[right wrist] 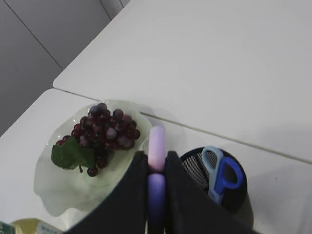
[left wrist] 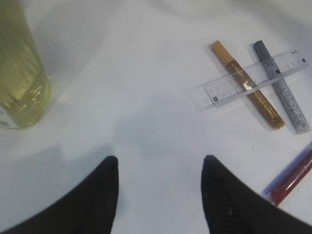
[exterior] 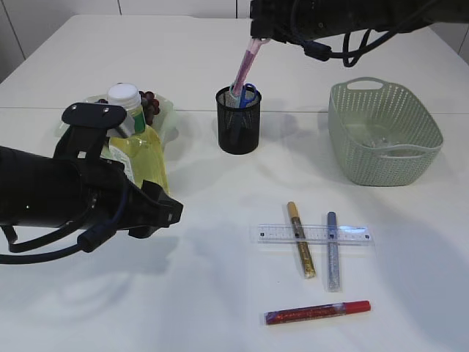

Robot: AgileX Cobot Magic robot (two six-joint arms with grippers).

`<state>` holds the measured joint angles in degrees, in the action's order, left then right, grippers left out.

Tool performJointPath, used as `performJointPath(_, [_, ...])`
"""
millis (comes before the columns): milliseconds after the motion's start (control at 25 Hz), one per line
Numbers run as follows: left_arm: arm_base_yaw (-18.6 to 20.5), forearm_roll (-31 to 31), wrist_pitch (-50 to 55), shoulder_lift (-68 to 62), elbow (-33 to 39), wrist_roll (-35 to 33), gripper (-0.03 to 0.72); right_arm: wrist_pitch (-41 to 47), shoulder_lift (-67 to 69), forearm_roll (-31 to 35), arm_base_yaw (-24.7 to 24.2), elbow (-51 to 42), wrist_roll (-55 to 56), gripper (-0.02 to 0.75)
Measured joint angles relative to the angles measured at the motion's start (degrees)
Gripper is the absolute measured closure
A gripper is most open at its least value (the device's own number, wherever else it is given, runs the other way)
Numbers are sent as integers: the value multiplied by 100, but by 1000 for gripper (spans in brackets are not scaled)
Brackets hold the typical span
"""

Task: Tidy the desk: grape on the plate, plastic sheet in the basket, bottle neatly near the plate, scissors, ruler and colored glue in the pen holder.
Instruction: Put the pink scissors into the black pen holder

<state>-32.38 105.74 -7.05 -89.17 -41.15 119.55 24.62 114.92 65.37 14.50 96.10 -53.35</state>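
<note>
Glue (exterior: 245, 67), pink tube, tilted, lower end inside the holder (exterior: 238, 121) beside the blue-handled scissors (exterior: 247, 94). Right gripper (right wrist: 157, 183) is clamped on its upper part; right wrist view shows both fingers tight against it. That view also shows the grapes (right wrist: 103, 132) lying on the plate (right wrist: 58, 185), with a leaf. Left wrist view only: left gripper (left wrist: 160, 187) spread wide, holding nothing, over bare table, bottle (left wrist: 19, 73) to its side. Exterior view adds the basket (exterior: 384, 130). Ruler (exterior: 311, 234) lies across gold (exterior: 300, 239) and silver (exterior: 332, 250) glues; red glue (exterior: 317, 312) apart.
</note>
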Motion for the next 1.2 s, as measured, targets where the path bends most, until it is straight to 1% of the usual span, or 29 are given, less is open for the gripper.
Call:
performJointPath(280, [0, 0, 0, 0, 0, 0, 288, -106, 708, 0, -20, 774, -294, 684])
performJointPath(520, [0, 0, 1, 0, 0, 0, 288, -241, 1136, 0, -20, 895, -578, 682])
performJointPath(640, [0, 0, 11, 0, 0, 0, 290, -264, 1269, 0, -20, 895, -625, 657])
performJointPath(720, [0, 0, 11, 0, 0, 0, 290, -264, 1280, 0, -20, 895, -628, 610])
performJointPath(880, [0, 0, 11, 0, 0, 0, 291, -273, 1280, 10, -20, 904, -628, 402])
performJointPath(960, [0, 0, 11, 0, 0, 0, 291, -273, 1280, 10, -20, 904, -628, 328])
performJointPath(1040, [0, 0, 11, 0, 0, -27, 291, -162, 1280, 10, -20, 904, -628, 300])
performJointPath(1120, [0, 0, 11, 0, 0, -214, 291, 45, 1280, -3, -20, 904, -511, 290])
performJointPath(1160, [0, 0, 11, 0, 0, -364, 291, 167, 1280, -130, -20, 904, -337, 288])
performJointPath(1200, [0, 0, 11, 0, 0, -506, 291, 283, 1267, -389, -20, 904, -47, 285])
